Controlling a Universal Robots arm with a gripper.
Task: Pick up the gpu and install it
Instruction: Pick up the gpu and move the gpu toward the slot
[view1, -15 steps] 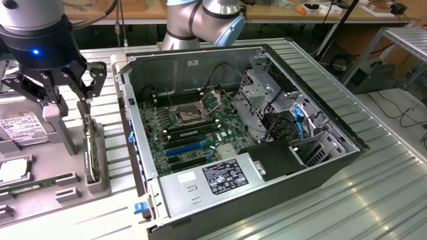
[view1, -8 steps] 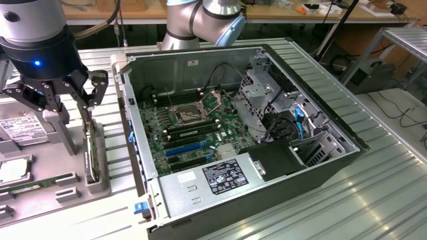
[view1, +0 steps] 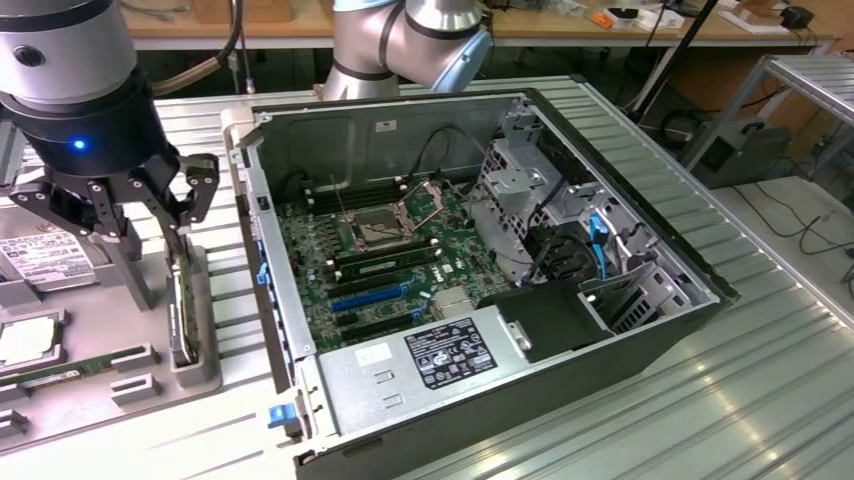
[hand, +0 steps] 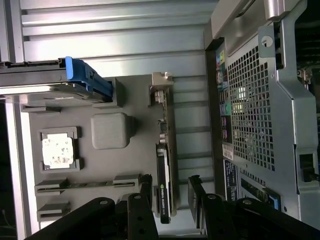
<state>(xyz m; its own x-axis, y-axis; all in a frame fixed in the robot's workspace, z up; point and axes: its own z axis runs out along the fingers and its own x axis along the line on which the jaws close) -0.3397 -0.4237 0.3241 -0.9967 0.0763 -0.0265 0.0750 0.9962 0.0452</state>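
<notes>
Ribbed silver metal worktop (view1: 747, 400), slats running diagonally across the exterior view. Catches bright glare toward the exterior view's lower right. Shows the same slatted surface in the wrist view, streaked with pale light. Beyond the far edge, a wooden bench (view1: 561, 38), top cluttered with small items, too small to identify. At the exterior view's right, a grey metal frame (view1: 801, 75) over a pale floor (view1: 781, 200). Beneath the frame, a dark box (view1: 731, 150). Loose black cables (view1: 801, 235) trailing across the floor. Even indoor light throughout.
</notes>
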